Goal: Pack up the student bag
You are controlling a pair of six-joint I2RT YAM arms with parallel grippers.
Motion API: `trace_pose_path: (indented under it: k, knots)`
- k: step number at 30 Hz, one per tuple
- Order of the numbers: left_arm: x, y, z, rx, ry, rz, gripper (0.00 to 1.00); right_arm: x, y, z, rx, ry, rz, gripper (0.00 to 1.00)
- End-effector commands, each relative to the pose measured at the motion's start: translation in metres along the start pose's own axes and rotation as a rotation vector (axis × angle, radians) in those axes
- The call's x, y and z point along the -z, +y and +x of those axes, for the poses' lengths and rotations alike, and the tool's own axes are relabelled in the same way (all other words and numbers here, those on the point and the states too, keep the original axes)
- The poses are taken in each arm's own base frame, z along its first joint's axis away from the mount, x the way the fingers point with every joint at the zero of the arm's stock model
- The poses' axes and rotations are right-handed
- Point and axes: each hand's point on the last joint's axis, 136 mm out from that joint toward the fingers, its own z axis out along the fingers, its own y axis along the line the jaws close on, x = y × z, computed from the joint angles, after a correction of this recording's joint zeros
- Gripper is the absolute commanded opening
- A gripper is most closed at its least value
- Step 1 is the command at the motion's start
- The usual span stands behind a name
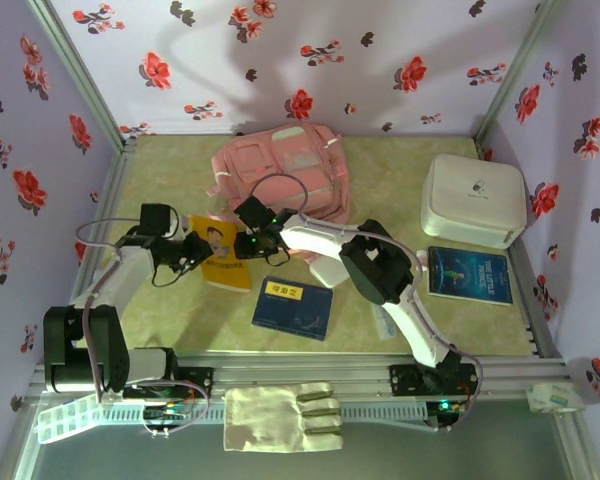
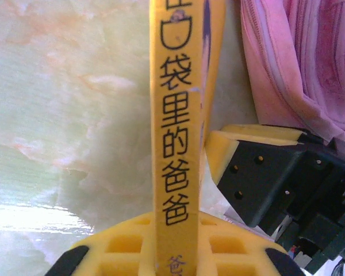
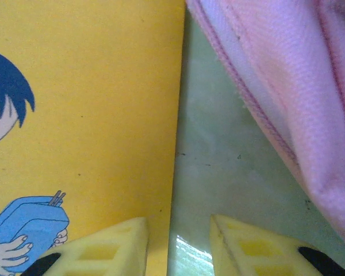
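Observation:
The pink student bag [image 1: 280,168] lies flat at the back middle of the table; its fabric also shows at the right in the left wrist view [image 2: 299,69] and in the right wrist view [image 3: 287,69]. A yellow book [image 1: 223,255] is held up just in front of the bag. My left gripper [image 1: 195,248] is shut on its spine [image 2: 178,132], a pad pressed on each side [image 2: 178,221]. My right gripper [image 1: 255,240] hovers open at the book's right edge [image 3: 178,230]. One of its fingers is over the cover [image 3: 103,86] and the other over bare table, with nothing between them.
A dark blue book [image 1: 293,307] lies at the front centre and a second blue book [image 1: 470,275] at the right. A white hard box [image 1: 473,198] stands at the back right. A pale glove [image 1: 285,415] rests on the front rail. Floral walls enclose the table.

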Motion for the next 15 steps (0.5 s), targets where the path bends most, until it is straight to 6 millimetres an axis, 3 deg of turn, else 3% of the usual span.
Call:
trace_pose_path:
  k: [1, 4, 6, 8, 12, 15]
  knots:
    - [0.022, -0.014, -0.016, -0.045, -0.068, -0.012, 0.00, 0.036, 0.024, -0.011, -0.025, -0.030, -0.092, 0.35]
    - [0.041, -0.022, -0.026, -0.055, -0.131, -0.020, 0.00, 0.074, 0.042, -0.031, -0.030, -0.161, -0.193, 0.44]
    - [0.052, -0.030, -0.032, -0.059, -0.166, -0.002, 0.00, 0.098, 0.043, -0.042, -0.046, -0.243, -0.228, 0.48]
    - [0.063, -0.042, -0.040, -0.060, -0.203, 0.027, 0.00, 0.115, 0.035, -0.048, -0.080, -0.295, -0.250, 0.52]
    - [0.082, -0.077, -0.061, -0.055, -0.292, 0.140, 0.00, 0.150, 0.015, -0.056, -0.149, -0.409, -0.304, 0.73]
    - [0.089, -0.108, -0.077, -0.016, -0.350, 0.269, 0.00, 0.178, 0.003, -0.061, -0.203, -0.479, -0.350, 0.82]
